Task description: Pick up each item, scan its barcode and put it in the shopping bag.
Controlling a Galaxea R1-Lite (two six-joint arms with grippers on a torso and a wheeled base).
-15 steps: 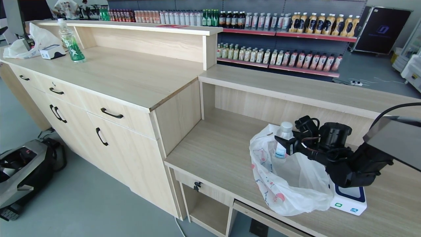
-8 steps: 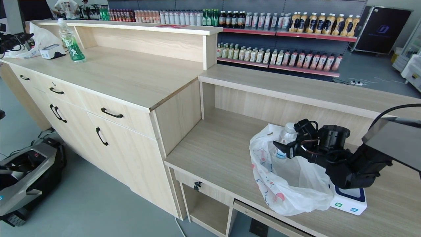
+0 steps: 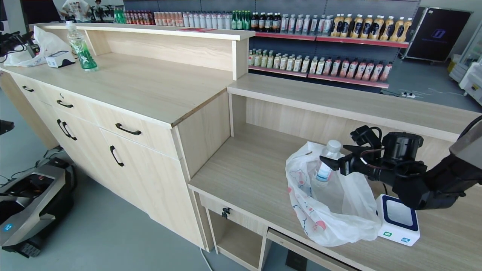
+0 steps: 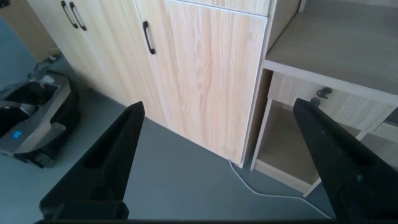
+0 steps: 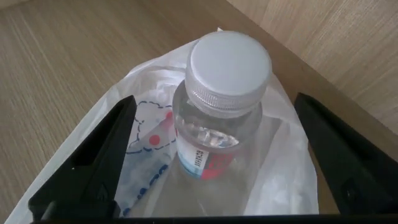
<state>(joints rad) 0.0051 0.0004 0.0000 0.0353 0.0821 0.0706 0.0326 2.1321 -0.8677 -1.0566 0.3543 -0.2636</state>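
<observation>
My right claw [image 5: 214, 106] is hanging open around the bottle [image 3: 324, 167] in the bag [image 3: 331, 218]; my left claw [image 4: 219, 107] is gaping too.

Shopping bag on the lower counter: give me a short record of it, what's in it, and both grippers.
bag: white plastic shopping bag, mouth open, on lower counter
contents: clear water bottle, white cap, standing
right gripper: open, straddling bottle without contact
left gripper: open, above floor by cabinet
scanner: beside bag
</observation>
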